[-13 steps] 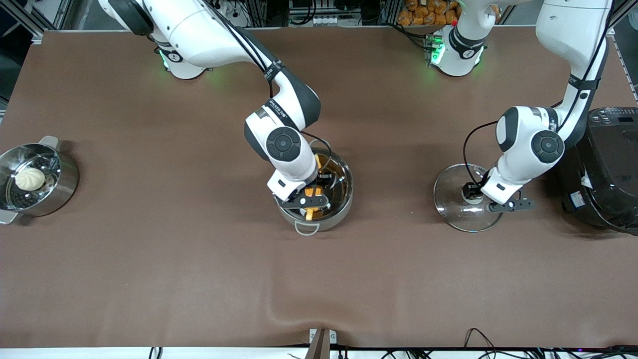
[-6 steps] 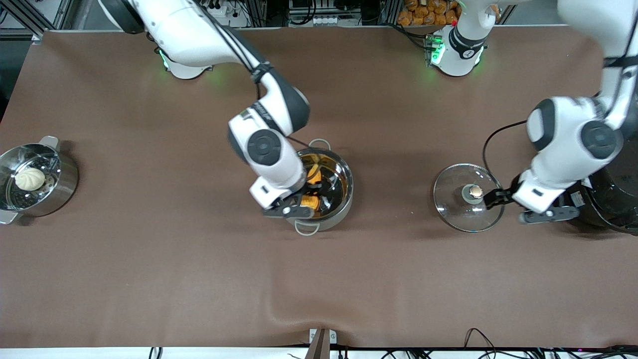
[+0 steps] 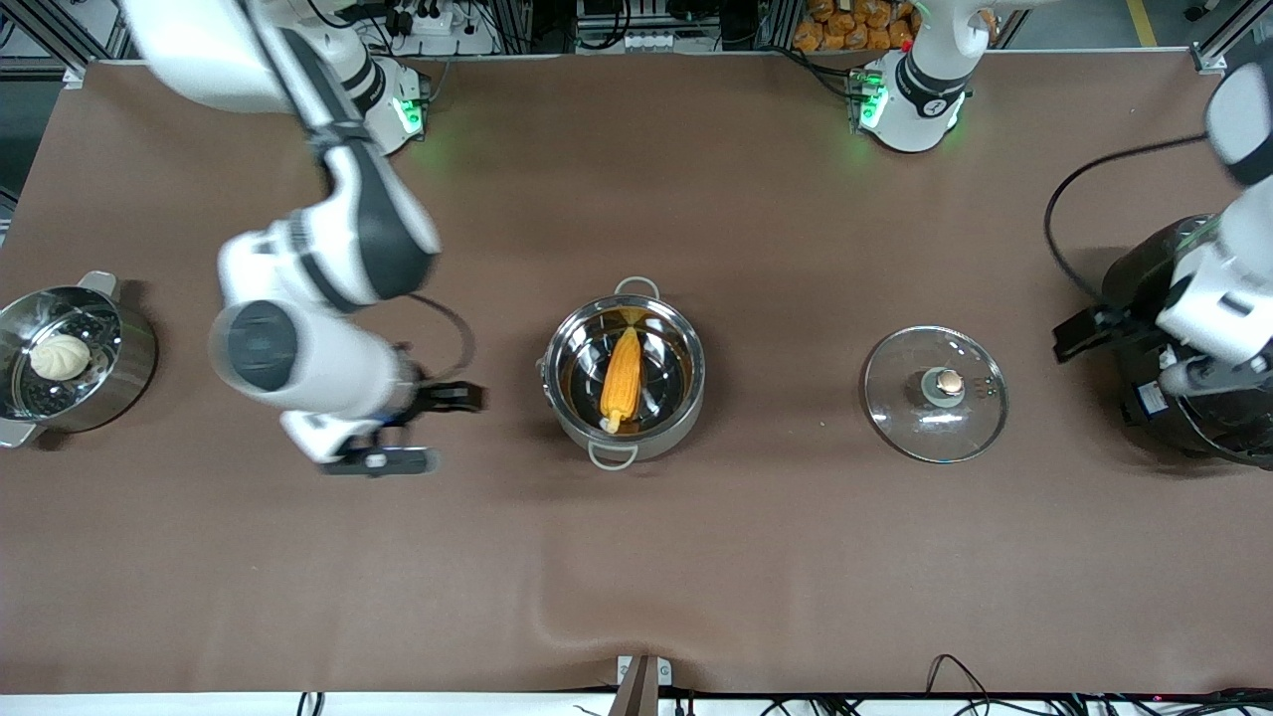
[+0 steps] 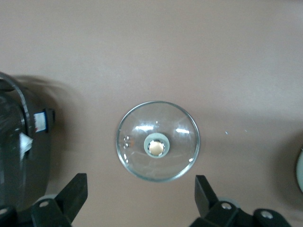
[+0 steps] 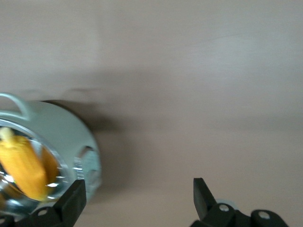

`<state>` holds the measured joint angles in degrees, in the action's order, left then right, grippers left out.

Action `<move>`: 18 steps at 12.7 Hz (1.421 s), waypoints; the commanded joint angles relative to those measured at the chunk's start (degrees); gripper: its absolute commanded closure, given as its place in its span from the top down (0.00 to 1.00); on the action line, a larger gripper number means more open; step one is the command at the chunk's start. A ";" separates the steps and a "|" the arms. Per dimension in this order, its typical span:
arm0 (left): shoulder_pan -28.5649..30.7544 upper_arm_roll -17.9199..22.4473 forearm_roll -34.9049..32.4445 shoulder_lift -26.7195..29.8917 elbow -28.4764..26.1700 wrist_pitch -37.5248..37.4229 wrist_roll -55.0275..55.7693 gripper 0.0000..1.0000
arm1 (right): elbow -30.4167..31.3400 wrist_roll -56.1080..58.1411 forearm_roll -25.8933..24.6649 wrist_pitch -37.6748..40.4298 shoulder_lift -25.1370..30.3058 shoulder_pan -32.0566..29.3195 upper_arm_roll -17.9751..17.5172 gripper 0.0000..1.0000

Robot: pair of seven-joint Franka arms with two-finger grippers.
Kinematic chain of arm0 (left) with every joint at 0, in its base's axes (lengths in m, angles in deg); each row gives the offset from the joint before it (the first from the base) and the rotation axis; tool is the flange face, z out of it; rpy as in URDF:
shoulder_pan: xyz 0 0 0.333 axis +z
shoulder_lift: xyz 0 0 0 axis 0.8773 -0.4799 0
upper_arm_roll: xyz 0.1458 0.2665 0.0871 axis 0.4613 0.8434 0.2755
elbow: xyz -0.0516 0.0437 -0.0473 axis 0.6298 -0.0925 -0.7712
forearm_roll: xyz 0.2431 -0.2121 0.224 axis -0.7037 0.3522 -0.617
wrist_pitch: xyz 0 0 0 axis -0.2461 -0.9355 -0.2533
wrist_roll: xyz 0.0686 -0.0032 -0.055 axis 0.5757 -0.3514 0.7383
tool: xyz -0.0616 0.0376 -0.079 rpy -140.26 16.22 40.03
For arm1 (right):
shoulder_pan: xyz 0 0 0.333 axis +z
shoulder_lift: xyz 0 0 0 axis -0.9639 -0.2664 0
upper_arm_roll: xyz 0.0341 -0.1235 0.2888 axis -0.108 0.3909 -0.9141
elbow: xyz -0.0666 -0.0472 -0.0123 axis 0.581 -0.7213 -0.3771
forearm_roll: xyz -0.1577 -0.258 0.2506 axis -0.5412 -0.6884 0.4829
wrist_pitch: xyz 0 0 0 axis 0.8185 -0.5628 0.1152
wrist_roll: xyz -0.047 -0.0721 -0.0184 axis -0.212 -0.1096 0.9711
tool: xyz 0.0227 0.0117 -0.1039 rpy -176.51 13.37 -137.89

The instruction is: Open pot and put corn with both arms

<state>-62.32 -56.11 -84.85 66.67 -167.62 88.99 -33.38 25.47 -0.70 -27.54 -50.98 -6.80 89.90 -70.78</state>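
My right gripper (image 3: 453,398) hangs in the air over the bare brown table (image 3: 636,557), between the pot (image 3: 625,370) and the smaller steel pot (image 3: 70,358) that holds a white bun (image 3: 60,356). Its fingers (image 5: 71,203) are wide apart and they hold nothing. In the right wrist view the pot (image 5: 71,146) is just outside one of these fingers, and only table cloth is between the two fingers.

The pot stands open in the middle of the table. The corn (image 3: 622,374) lies inside it, on the bottom, with its pale stem end pointing toward the front camera and its thin end toward the robot bases. In the right wrist view I see part of the corn (image 5: 21,163) inside the shiny wall.

My left gripper (image 3: 1084,333) is up in the air at the edge of the black rice cooker (image 3: 1193,398), at the left arm's end of the table. Its fingers (image 4: 71,194) are also wide apart and empty. The glass lid (image 3: 935,394) lies flat on the table, knob up, between the pot and the rice cooker, well apart from the pot. In the left wrist view the lid (image 4: 157,140) is in front of the gap between my two fingers, not touched by them, and the rice cooker (image 4: 21,156) is beside one finger.
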 commanded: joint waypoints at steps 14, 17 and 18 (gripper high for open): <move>-0.49 -0.05 2.22 4.26 4.02 -14.12 -1.83 1.00 | 17.09 16.07 -5.26 14.74 32.84 -19.57 -1.16 1.00; -0.49 -0.05 2.23 4.35 4.03 -14.82 -1.83 1.00 | 14.61 16.42 -5.26 16.08 32.84 -19.39 -0.37 1.00; -0.49 -0.05 2.14 4.35 4.02 -14.91 -1.74 1.00 | 14.08 16.59 -5.26 15.99 33.01 -19.48 -0.45 1.00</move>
<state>-63.01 -56.41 -83.84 70.77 -164.43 75.36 -33.38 40.70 16.44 -32.03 -35.74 25.62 70.72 -71.10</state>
